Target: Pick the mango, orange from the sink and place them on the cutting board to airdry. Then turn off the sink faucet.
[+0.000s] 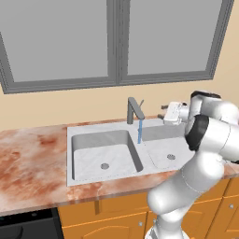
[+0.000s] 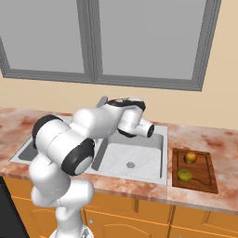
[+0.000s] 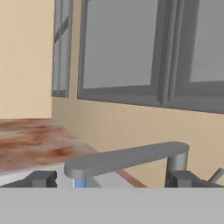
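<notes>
On the dark wooden cutting board (image 2: 204, 182), right of the sink (image 2: 157, 153), lie the orange (image 2: 189, 157) at the back and the yellow-green mango (image 2: 184, 175) in front of it. Both basins of the sink (image 1: 70, 140) hold no fruit. A blue stream of water (image 1: 139, 130) runs from the grey sink faucet (image 1: 134, 111). My gripper (image 1: 161, 112) hovers open just right of the faucet, at spout height, holding nothing. In the hand view the spout (image 3: 127, 158) lies close ahead, between my spread fingertips (image 3: 41, 179), the post behind the right one and the thin lever further right.
The marbled reddish counter (image 1: 32, 163) runs left of the sink. A wall with a grey-framed window (image 1: 112, 46) stands right behind the faucet. My own arm (image 2: 93, 125) covers the left basin in the right base view.
</notes>
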